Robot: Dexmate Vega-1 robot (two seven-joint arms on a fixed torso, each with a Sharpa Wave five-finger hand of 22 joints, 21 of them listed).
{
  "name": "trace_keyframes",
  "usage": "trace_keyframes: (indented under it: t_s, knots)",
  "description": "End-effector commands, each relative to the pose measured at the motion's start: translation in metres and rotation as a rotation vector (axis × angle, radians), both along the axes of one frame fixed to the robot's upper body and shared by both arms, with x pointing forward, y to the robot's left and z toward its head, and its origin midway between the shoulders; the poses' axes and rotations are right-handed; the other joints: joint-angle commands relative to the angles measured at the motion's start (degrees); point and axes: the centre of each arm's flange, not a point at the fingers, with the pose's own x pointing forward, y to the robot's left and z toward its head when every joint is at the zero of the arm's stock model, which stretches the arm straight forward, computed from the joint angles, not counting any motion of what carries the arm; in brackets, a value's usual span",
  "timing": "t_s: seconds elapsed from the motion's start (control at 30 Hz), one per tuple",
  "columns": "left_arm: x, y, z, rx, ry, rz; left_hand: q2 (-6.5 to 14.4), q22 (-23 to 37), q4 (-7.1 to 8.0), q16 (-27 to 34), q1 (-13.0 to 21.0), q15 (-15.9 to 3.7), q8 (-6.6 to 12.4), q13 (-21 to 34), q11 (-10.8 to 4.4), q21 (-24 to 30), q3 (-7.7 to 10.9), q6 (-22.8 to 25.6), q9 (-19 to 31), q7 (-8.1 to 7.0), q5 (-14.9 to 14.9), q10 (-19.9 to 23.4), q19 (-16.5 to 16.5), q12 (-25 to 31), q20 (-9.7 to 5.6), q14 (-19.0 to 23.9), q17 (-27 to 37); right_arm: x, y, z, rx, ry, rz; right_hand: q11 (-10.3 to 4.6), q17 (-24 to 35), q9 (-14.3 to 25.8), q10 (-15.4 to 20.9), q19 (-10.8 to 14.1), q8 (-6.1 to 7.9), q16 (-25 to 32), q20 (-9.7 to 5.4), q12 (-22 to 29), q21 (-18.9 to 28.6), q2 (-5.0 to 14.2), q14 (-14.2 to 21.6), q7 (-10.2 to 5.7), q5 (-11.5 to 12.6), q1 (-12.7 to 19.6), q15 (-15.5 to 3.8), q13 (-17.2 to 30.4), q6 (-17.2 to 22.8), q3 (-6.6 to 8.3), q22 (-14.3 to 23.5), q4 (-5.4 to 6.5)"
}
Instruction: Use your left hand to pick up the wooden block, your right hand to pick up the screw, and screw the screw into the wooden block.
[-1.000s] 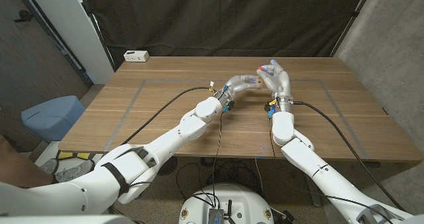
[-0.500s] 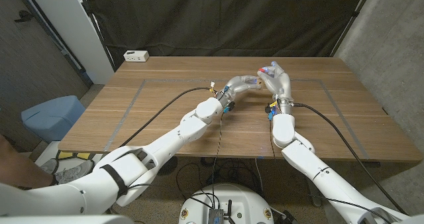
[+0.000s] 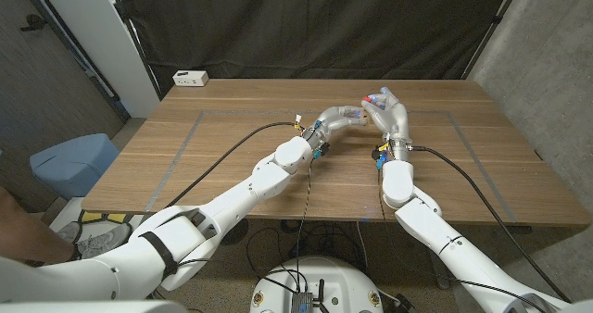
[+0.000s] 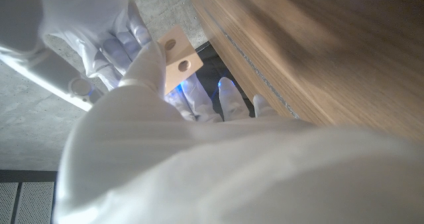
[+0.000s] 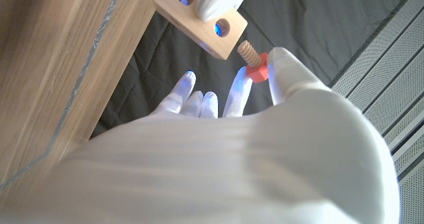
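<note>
My left hand point(image 3: 341, 117) grips a pale wooden block point(image 5: 199, 20) with round holes, raised above the middle of the table point(image 3: 232, 156). The same block point(image 4: 177, 57) shows in the left wrist view, held between fingers. My right hand point(image 3: 389, 109) pinches a screw point(image 5: 252, 61) with a red head and a tan threaded shaft. The shaft's tip is just off the block's end, beside one hole, with a small gap between them. In the head view both hands meet, fingertips touching or nearly so, and the block is mostly hidden there.
A white power strip point(image 3: 190, 78) lies at the table's far left corner. A blue bin point(image 3: 72, 160) stands on the floor left of the table. Cables run along both arms across the tabletop. A black curtain hangs behind the table.
</note>
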Motion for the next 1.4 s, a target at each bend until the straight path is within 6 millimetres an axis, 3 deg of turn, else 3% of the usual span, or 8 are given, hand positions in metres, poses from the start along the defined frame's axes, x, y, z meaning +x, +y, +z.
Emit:
trace_keyframes:
  t_s: [0.03, 1.4]
  knots:
    - [-0.0010, -0.0029, -0.0005, 0.003, 0.000, 0.002, 1.7, 0.3, 0.37, -0.2, -0.8, -5.12, 0.48, 0.3, 0.04, 0.3, 0.25, 2.3, 0.8, -0.43, 0.4, 0.6, 0.3, 0.3, 0.13, 0.6, 0.3, 0.0030, -0.0041, -0.0039, 0.000, 0.006, 0.010, 0.04, 0.1, 0.2, 0.3, -0.4, 0.49, 0.0, -3.27, -0.1, 0.1, -0.10, 0.1, -0.15, 0.6, -0.6, -3.30, 0.3, 0.3, -0.27, 0.1, -0.04]
    - [-0.0003, -0.0080, 0.0003, 0.016, 0.001, -0.002, 1.7, 0.3, 0.43, -0.3, -0.9, -5.10, 0.43, 0.4, 0.05, 0.3, 0.21, 2.3, 0.8, -0.33, 0.4, 0.6, 0.3, 0.1, 0.16, 0.6, 0.3, 0.0021, -0.0130, -0.0071, 0.007, 0.009, 0.009, 0.37, 0.2, -0.1, 0.5, -0.4, 0.90, -0.1, -3.19, 0.0, 0.2, 0.15, 0.1, -0.08, 1.0, -0.9, -3.22, 0.3, 0.1, -0.47, 0.2, 0.00]
